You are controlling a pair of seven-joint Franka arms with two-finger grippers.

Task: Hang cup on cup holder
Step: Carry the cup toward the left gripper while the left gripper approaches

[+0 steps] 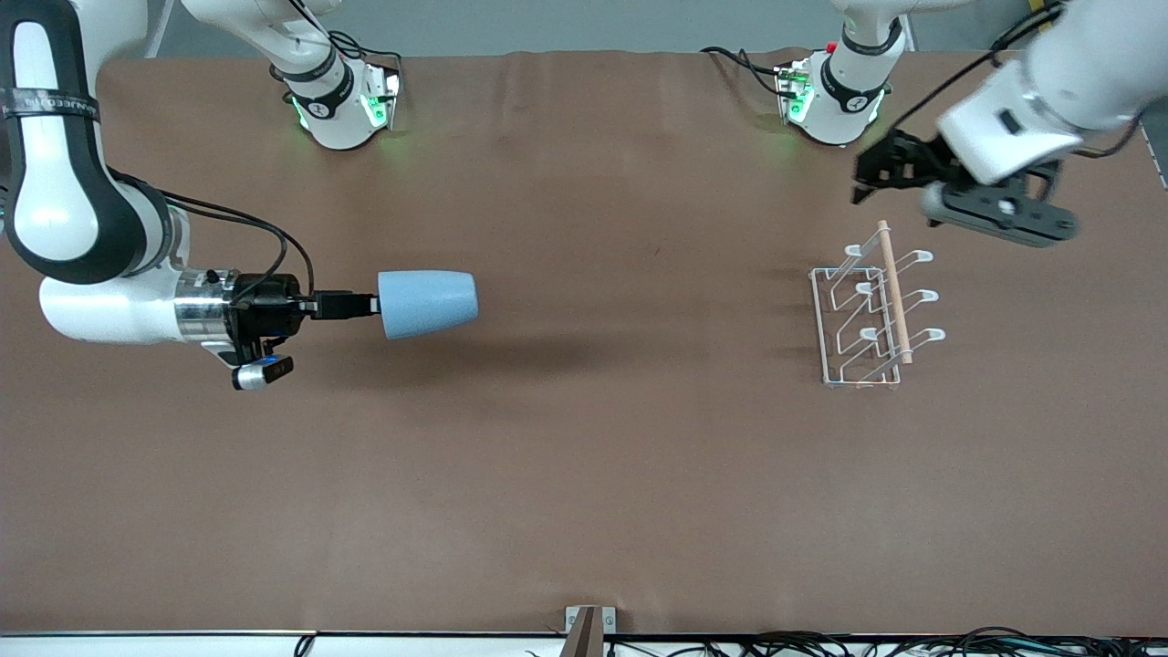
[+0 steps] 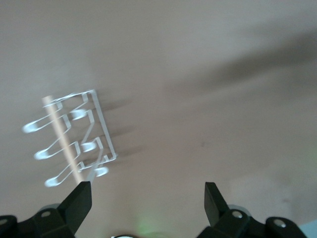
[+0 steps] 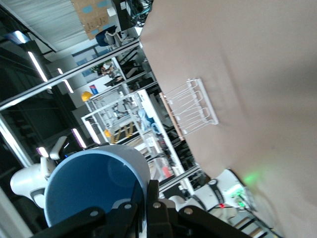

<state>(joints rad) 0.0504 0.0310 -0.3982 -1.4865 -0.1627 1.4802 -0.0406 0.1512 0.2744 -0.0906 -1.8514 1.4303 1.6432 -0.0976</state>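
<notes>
1. Cup (image 1: 428, 304) held sideways on its rim by right gripper (image 1: 365, 305), fingers pinched, above desk (image 1: 584, 474), well apart from rack (image 1: 871, 315).
2. Left gripper (image 1: 878, 173) moves over desk beside rack, fingers wide.
3. Carrying step; next likely needs mouth lined onto a prong.

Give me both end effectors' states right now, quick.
Left end effector: open, empty, in the air beside the white wire cup holder.
Right end effector: shut on the light-blue cup's rim, held sideways above the table.
</notes>
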